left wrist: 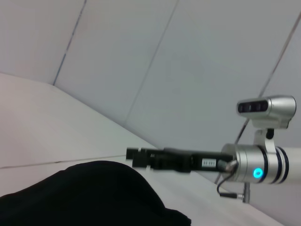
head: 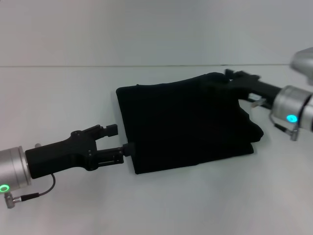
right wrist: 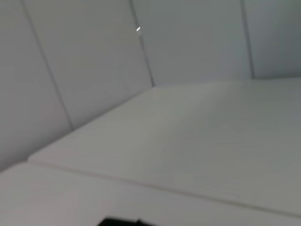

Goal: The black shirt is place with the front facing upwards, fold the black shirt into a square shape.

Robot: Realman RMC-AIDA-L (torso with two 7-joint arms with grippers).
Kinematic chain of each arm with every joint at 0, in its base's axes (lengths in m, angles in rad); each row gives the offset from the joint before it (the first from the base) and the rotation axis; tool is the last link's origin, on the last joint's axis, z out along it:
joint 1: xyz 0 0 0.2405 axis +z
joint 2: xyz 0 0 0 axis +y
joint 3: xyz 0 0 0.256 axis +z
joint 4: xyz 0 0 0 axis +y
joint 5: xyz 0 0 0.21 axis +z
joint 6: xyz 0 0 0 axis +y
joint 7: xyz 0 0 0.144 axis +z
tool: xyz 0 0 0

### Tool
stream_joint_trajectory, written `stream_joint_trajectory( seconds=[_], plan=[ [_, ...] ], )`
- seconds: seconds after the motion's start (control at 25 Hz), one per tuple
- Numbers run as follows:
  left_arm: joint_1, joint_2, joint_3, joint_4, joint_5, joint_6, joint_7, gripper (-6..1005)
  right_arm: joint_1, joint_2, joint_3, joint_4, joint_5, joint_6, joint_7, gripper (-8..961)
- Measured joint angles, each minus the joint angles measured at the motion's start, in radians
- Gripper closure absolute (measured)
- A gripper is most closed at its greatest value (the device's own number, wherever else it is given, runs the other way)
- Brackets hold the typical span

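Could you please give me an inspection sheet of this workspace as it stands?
Surface: plain white tabletop, bare around the cloth.
Job's things: large black cloth shirt lies folded into a rough rectangle; no lettering visible.
Clutter: nothing seen.
Grippers: left claw open at the shirt's near left edge, lower finger hovering above it; right claw at the far right corner, fingers hidden against the cloth.
Cables: thin black cable loops under the left wrist; another at the right wrist.
Surroundings: pale panelled wall.
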Motion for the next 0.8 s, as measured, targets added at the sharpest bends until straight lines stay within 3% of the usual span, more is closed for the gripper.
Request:
stream_joint_trajectory(
  seconds=[0.2, 0.36, 0.8],
  plan=[
    [0.003, 0.001, -0.005, -0.004, 0.0, -0.011, -0.002, 48, 0.055, 0.0, -0.03, 0.098, -0.005, 0.145, -0.047, 39],
    [0.005, 0.001, -0.005, -0.005, 0.0, -0.016, -0.013, 48, 0.058, 0.001, -0.061, 0.129, -0.004, 0.236, -0.041, 39],
    [-0.003, 0.001, -0.005, -0.009, -0.001, -0.008, -0.089, 48, 0.023, -0.003, -0.049, 0.126, -0.001, 0.267, -0.024, 38]
  ],
)
